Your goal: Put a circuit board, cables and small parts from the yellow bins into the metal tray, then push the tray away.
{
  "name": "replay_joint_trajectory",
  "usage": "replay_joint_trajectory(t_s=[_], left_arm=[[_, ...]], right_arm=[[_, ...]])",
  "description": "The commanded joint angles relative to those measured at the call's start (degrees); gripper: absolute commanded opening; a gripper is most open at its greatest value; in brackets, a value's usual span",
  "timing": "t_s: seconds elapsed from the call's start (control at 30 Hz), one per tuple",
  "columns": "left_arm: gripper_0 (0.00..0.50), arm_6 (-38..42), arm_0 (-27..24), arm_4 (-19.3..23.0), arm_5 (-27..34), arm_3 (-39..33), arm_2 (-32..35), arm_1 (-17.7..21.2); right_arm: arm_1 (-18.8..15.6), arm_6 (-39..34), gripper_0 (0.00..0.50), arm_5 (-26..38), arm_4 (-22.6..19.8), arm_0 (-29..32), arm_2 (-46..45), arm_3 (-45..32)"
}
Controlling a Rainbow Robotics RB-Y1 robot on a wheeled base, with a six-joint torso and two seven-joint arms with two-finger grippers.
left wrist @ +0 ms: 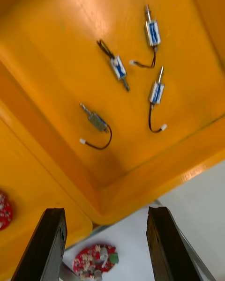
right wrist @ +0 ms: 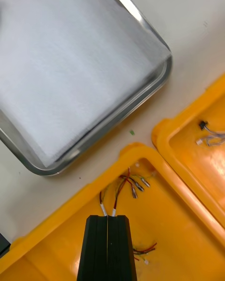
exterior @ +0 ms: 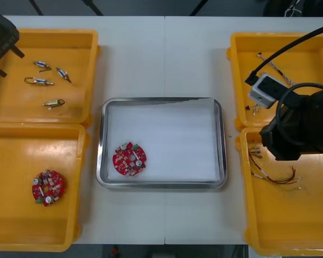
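Red and yellow cables (right wrist: 123, 183): a loose bundle with white-sleeved ends, lying in the near-right yellow bin (exterior: 245, 215). A second strand lies just beside my fingers.
Handling: I judge them very light, limp and a little springy, and likely to snag on one another. I would pinch the bunched middle of the wires rather than a bare end.
Right gripper (right wrist: 108, 219): over that bin, fingers pressed flat together. Two sleeved ends reach the tips, but I cannot tell whether any wire is caught.
Left gripper (left wrist: 105, 210): fingers wide apart and holding nothing, above the small metal parts (left wrist: 97, 121) in the far-left yellow bin (exterior: 91, 64).
Metal tray (exterior: 222, 140): white inside, with one circuit board (exterior: 130, 159) near its near-left corner.
Markings: I find no brand, label or readable writing on anything.
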Motion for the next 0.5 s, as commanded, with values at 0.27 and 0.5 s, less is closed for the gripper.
replay_joint_trajectory(t_s=[0.27,0.5], left_arm=[[0.500,-2.1,-3.9,-11.9,-9.5,13.0,1.7,-1.5],[0.500,-2.8,-5.5,-18.1,-17.2,19.6,-1.3,-4.7]], right_arm=[[-1.7,-4.7,0.000,0.1,0.1,-10.7,13.4,-1.0],[-2.3,-4.6,0.000,0.1,-0.5,-10.6,13.3,-1.0]])
